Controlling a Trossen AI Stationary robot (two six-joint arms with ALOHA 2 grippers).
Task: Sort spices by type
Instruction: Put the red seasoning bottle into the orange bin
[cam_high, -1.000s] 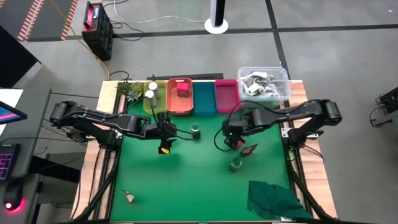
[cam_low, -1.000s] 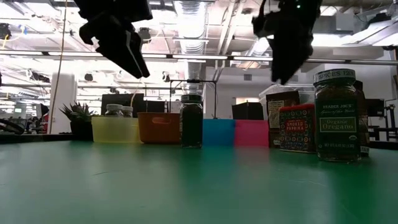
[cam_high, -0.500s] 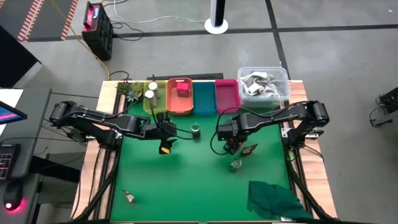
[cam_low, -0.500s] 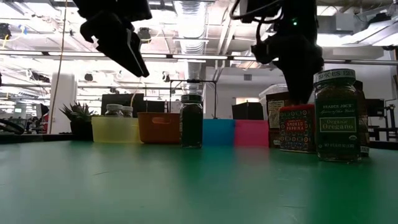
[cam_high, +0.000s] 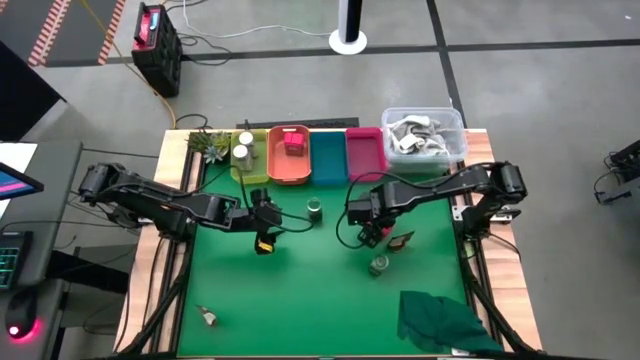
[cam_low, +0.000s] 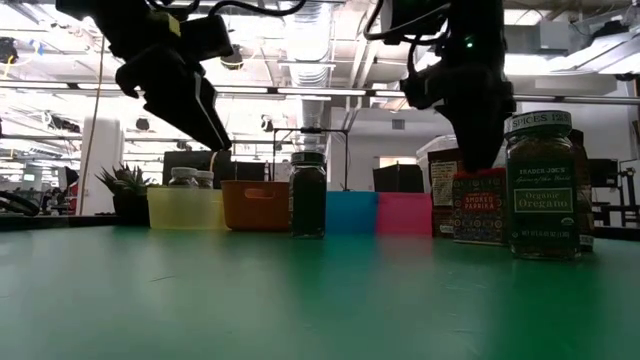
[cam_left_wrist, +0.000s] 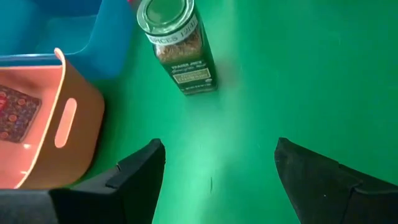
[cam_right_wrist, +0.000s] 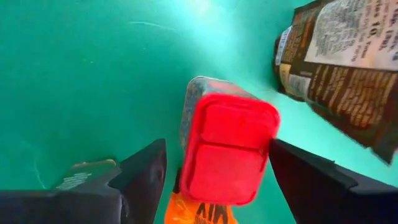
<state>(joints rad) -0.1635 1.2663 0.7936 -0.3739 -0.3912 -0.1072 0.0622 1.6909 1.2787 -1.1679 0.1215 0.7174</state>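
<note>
On the green mat (cam_high: 300, 290) stands a green-lidded jar (cam_high: 379, 265), just on the near side of my right gripper (cam_high: 372, 232). That gripper is down over the red paprika tin (cam_right_wrist: 228, 149), its fingers spread wide to either side of the tin and not yet closed on it, so it holds nothing. The tin looks turned rather than square under me in the right wrist view. If I close like this, one finger could meet it first and push it over, or squeeze it out sideways into the dark sachet (cam_high: 401, 241) lying just to its right. The jar close by could also be knocked if the tin slides that way.

My left gripper (cam_high: 264, 222) hangs above the mat over to the left, fingers wide apart and empty. A little farther off and to its right stands another green-lidded jar (cam_left_wrist: 179, 46), upright and alone; a low pass there could topple it toward the trays.

Along the far edge sit the trays: a yellow one (cam_high: 247, 166) with white-capped jars (cam_high: 241, 146), an orange one (cam_high: 289, 172) already holding a red tin, then a blue one (cam_high: 326, 165) and a pink one (cam_high: 364, 160). Carrying the paprika to the orange tray means crossing over the far jar, and a loose grip could drop it short
</note>
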